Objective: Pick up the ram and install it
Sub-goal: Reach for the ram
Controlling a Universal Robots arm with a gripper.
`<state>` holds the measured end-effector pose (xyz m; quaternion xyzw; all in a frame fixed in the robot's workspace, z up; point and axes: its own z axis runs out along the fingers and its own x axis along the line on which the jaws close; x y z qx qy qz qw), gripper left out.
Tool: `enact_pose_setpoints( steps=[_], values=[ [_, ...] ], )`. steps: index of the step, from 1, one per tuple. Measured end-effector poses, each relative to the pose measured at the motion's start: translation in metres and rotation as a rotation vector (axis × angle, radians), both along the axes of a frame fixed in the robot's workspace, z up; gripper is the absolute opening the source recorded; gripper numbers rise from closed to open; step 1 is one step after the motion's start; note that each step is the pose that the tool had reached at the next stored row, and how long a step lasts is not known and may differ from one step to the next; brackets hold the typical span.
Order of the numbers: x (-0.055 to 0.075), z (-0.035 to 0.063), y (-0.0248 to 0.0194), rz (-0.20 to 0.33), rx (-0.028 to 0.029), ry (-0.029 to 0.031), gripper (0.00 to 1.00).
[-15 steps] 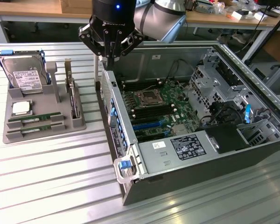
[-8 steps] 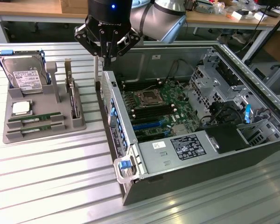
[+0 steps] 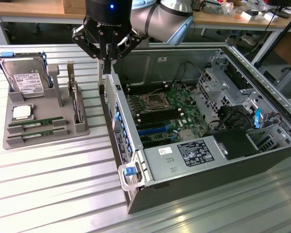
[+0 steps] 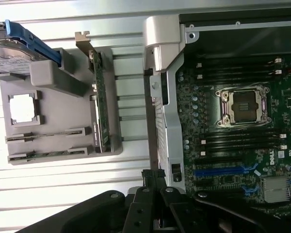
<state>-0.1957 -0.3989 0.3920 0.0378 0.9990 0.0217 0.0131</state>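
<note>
**Item 1, tool.** Gripper [image 3: 106, 68] [image 4: 153, 176], black, on the Universal Robots arm. I read the jaws as drawn together into one narrow bar. Nothing is pinched between them. It hangs just above the far end of the case's side wall, between tray and motherboard.

**Item 2, computer case** [image 3: 208, 170]. Lies open on its side, and its wall sits at the gripper's 6 o'clock in the exterior view. Inside, at about 4 o'clock:
- motherboard [image 3: 177, 114] [image 4: 281, 160]
- open processor socket [image 3: 153, 102] [image 4: 243, 106]
- black memory slots [image 3: 166, 116] [image 4: 242, 141] flanking the socket
- blue slots [image 3: 153, 130] [image 4: 220, 171] nearer the camera

**Item 3, grey tray** [image 3: 43, 141] [image 4: 58, 111]. Sits on the slatted metal table [image 3: 53, 189], at the gripper's 8 o'clock and just beside the case. Contents:
- Ram [image 3: 37, 124] [image 4: 46, 136]: a green strip standing on edge in its groove along the tray's near edge, well apart from the gripper.
- Second ram strip [image 3: 37, 133] [image 4: 48, 154]: parallel, in the next groove.
- Square silver processor chip [image 3: 21, 112] [image 4: 23, 108]: at the ram's 11 o'clock.
- Hard drive [image 3: 24, 80] [image 4: 9, 56]: leaning at the tray's far end.
- Bracketed card [image 3: 75, 99] [image 4: 99, 107]: standing on edge along the side nearest the case.
</note>
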Motion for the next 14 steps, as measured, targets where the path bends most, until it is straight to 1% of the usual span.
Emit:
enact_pose_setpoints(
  steps=[14],
  values=[
    [-0.0083, -0.0001, 0.0, 0.0, 0.0, 0.0, 0.11]
  ],
)
